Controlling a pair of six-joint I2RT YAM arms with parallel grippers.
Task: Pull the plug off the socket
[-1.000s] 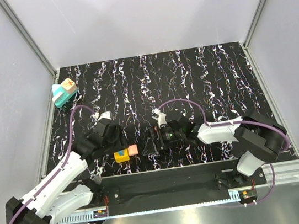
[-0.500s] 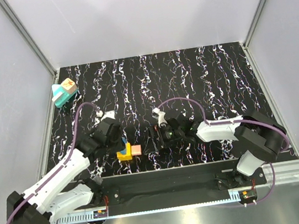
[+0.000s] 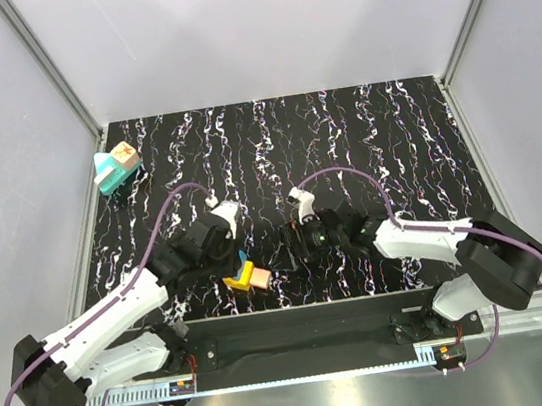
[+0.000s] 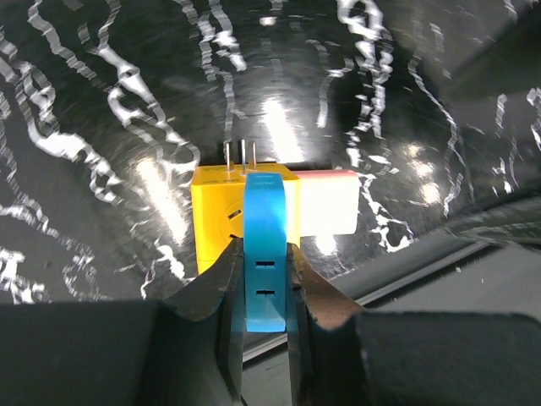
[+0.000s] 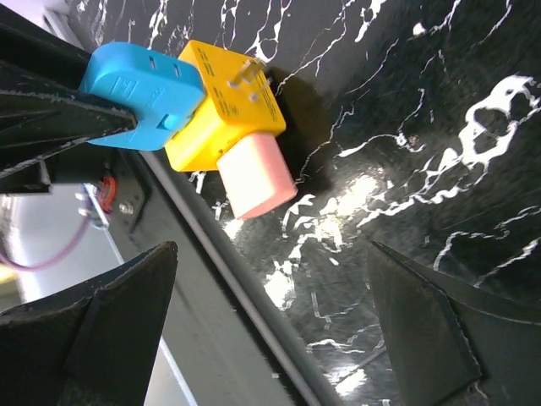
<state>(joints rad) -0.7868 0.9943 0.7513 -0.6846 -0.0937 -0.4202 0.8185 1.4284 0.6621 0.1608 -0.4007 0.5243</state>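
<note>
**Changes against the earlier views**
- The left gripper (image 4: 260, 258) stood wider a second ago, over the yellow cube. Its jaws are now drawn in to a narrow gap and clamp the bright-blue block (image 4: 264, 211) from both sides.
- The blue block, the yellow cube (image 4: 215, 211) and the pink block (image 4: 325, 203) are joined as one cluster. In the top view the cluster (image 3: 244, 277) lies slightly further right than before and is tilted where it lay flat. It is held up off the table (image 3: 363, 139).
- The left arm has swung toward the centre, and its wrist is now nearer the right arm.
- The right arm's elbow has shifted right and its gripper has drawn back a little from the cluster.

**Gripper states**
- Left: nearly closed, holding the blue block. Three metal prongs (image 4: 241, 156) stand out of the yellow cube's far face.
- Right gripper (image 5: 270, 321): jaws spread fully wide and holding nothing. The cluster lies ahead of them, with the blue block (image 5: 144, 93) at the top left, the yellow cube (image 5: 224, 110) beside it and the pink block (image 5: 258, 178) below.

**Holders and contents**
- The socket (image 3: 109, 177), a flat teal base, sits at the far left corner of the table. It is well apart from both grippers.
- The plug (image 3: 124, 156), a tan cube with a reddish mark on top, rests on the socket. It has not been pulled off.
</note>
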